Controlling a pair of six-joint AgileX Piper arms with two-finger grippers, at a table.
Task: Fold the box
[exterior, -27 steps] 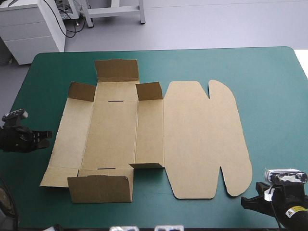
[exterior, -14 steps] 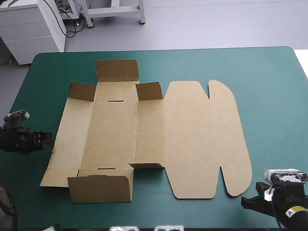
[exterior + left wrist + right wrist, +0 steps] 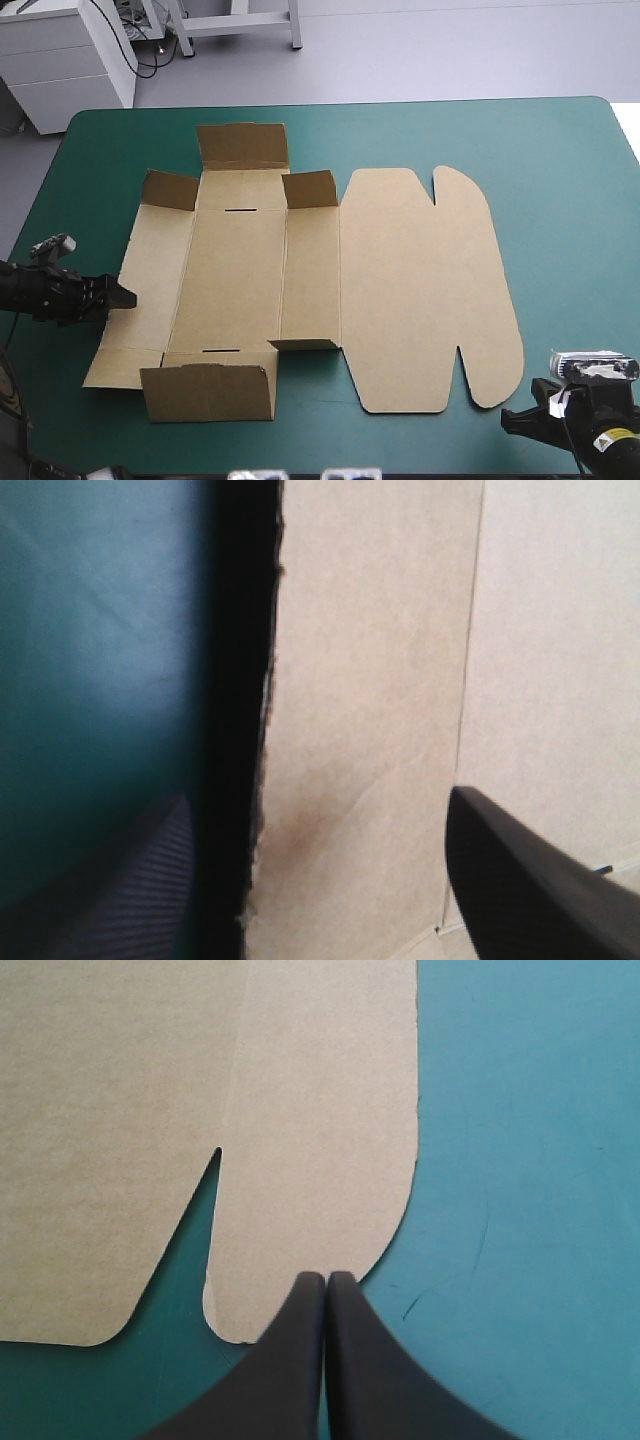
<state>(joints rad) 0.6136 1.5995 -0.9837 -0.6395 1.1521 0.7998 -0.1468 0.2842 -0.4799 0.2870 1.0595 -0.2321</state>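
The brown box point(image 3: 400, 290) lies flat in the middle of the table as a cut sheet, with its small end flaps slightly raised and the lid panel spread to the right. My left gripper point(image 3: 122, 297) is at the outer edge of the box's left wall panel point(image 3: 150, 280). It is open, and the board's edge point(image 3: 350, 730) runs between its black fingers point(image 3: 540, 880). My right gripper point(image 3: 512, 420) is near the table's front right corner. It is shut, and its tips point(image 3: 325, 1282) hover just beside the rounded corner of the lid's flap point(image 3: 320, 1140).
A broad strip of teal-green cover point(image 3: 570, 220) runs between the lid and the table's right edge. A narrower strip point(image 3: 90, 200) lies left of the box. The front edge of the table is close behind my right gripper.
My left gripper has moved right to the box's left edge and has opened from shut. The right gripper and the box have not moved.
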